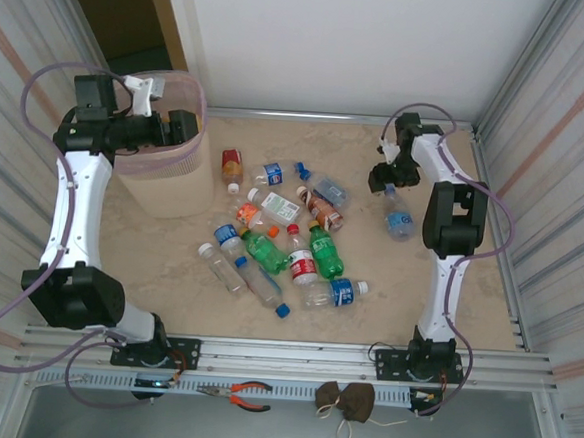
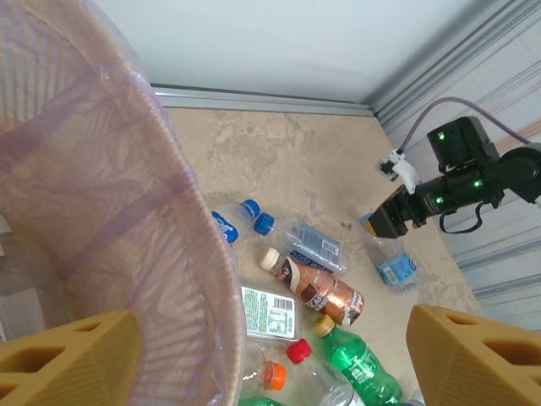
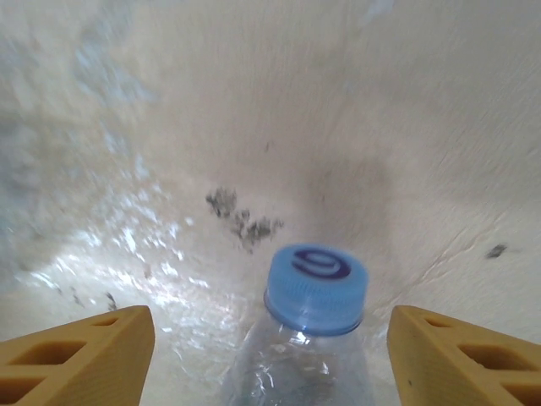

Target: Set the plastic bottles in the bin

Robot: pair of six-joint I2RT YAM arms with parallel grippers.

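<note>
Loose plastic bottles on the surface look light, crushable and slick, best pinched mid-body; right gripper gapes empty astride a blue-capped bottle; left gripper, open and empty, hangs by the far-left bin.

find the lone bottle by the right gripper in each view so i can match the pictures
Top external: the bottle lies right of the pile of bottles, just below the right gripper in the picture.
Left wrist: the bottle is right of centre, blue label up, under that gripper's tip.
Right wrist: the bottle is at bottom centre, blue cap between the open gripper's fingers.
Shared landmark: the right gripper.
</note>
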